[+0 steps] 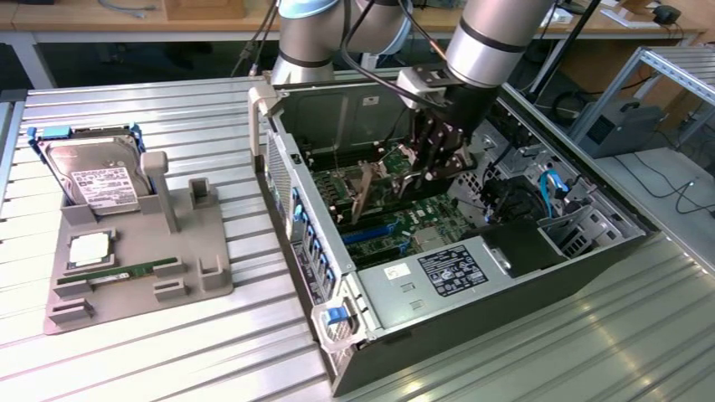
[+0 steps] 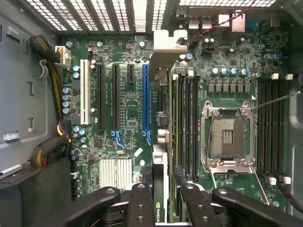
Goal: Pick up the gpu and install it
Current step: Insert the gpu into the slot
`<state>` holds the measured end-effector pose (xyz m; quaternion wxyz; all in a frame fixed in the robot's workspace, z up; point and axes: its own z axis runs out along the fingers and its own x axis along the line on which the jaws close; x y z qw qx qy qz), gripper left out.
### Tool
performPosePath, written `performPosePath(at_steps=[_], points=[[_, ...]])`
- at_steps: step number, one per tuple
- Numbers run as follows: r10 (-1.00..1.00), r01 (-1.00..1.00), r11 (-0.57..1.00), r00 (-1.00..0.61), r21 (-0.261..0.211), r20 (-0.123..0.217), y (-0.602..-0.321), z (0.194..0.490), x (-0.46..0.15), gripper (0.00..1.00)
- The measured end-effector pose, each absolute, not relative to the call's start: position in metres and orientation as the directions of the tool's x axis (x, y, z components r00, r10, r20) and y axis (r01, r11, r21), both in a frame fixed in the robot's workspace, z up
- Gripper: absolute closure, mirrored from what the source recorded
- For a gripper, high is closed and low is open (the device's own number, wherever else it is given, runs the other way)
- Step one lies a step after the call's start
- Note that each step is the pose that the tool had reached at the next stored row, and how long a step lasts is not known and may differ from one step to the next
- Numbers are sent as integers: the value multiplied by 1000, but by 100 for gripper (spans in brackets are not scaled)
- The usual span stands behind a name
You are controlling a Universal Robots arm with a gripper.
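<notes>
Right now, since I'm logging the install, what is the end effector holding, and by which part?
The end effector holds the gpu, pinched across its upper long edge, the edge facing away from the motherboard.

Bench (image 1: pixel 134 352): ribbed silvery metal slats, strong glare on near slats at exterior view's left and right. Behind bench: long wooden table (image 1: pixel 100 17) on pale legs, dark floor (image 1: pixel 146 63) in shadow beneath. At exterior view's right: aluminium-profile frame (image 1: pixel 671 63), dark grey box (image 1: pixel 618 126) below it, black cables (image 1: pixel 659 180) trailing across pale grey surface. Light bright, diffuse, cool white.
</notes>
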<state>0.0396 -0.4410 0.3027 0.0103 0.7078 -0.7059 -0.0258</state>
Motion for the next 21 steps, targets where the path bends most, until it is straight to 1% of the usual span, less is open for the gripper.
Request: performPosePath(at_steps=[21], points=[[-1000, -999, -2, 1, 51, -22, -445, 303, 28, 73]])
